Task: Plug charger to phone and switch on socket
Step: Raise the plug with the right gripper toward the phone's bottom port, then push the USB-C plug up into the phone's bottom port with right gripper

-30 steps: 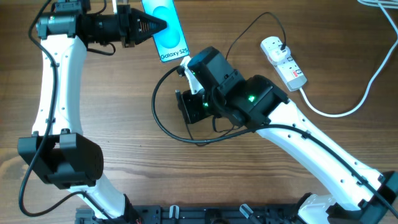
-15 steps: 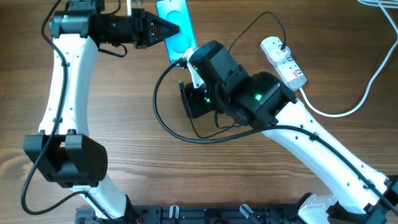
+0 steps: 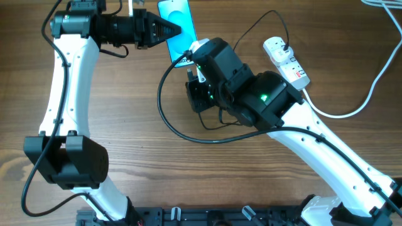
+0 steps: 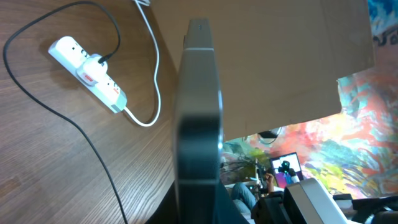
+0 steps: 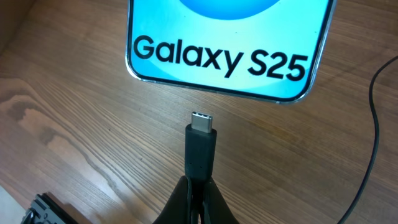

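Broadly, the wooden counter [image 3: 125, 125] carries everything, and both arms meet at its far side. The left hand [image 3: 164, 28] is closed on the phone [image 5: 224, 37], gripping it by its faces along one long edge at far centre, with the "Galaxy S25" end turned toward the right arm. The socket [image 3: 286, 61] lies well apart to the right; its switch comes later.

The right hand [image 5: 199, 193] is pinched shut on the charger [image 5: 200, 152] just behind the plug tip [image 5: 203, 119]. The tip points at the phone's lettered end, near it but not touching.

The step in hand looks to be the insertion. In the right wrist view the tip sits a little left of the middle of that end, and the end's edge runs slightly askew to the plug's axis. The port itself cannot be seen. A good approach would square the plug to the edge first, slide it sideways toward the middle, and only then push straight along its own axis. The push should be gentle, with the left hand bracing the phone. The cable's slack loops beside the right arm and should be left free to follow.
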Available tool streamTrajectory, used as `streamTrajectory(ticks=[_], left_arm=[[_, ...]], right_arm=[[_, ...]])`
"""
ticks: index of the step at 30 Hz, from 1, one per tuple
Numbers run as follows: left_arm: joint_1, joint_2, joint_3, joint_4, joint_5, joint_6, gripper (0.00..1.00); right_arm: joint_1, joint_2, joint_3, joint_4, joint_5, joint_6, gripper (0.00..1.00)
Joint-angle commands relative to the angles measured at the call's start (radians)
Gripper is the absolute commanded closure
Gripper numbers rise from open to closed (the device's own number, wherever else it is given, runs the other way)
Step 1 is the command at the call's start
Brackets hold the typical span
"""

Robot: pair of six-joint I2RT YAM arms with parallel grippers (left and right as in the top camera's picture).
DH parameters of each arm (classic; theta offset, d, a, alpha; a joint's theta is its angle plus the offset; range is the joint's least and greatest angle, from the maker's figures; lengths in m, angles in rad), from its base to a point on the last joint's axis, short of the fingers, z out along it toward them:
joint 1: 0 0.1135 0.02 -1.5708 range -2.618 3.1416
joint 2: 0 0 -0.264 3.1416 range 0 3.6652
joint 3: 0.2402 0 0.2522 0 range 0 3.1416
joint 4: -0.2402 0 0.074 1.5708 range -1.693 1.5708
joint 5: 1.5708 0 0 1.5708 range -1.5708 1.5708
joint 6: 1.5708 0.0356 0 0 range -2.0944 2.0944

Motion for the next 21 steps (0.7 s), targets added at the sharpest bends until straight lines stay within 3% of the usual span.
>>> streamTrajectory(ticks=[1, 21], left_arm=[[0.0, -0.003, 0.001, 0.0, 0.059, 0.027, 0.96], [0.0, -0.003, 0.001, 0.0, 0.086, 0.027, 0.96]], right_arm=[[-0.005, -0.014, 0.024, 0.006, 0.024, -0.016, 0.96], [-0.005, -0.013, 0.024, 0.013, 0.02, 0.021, 0.96]])
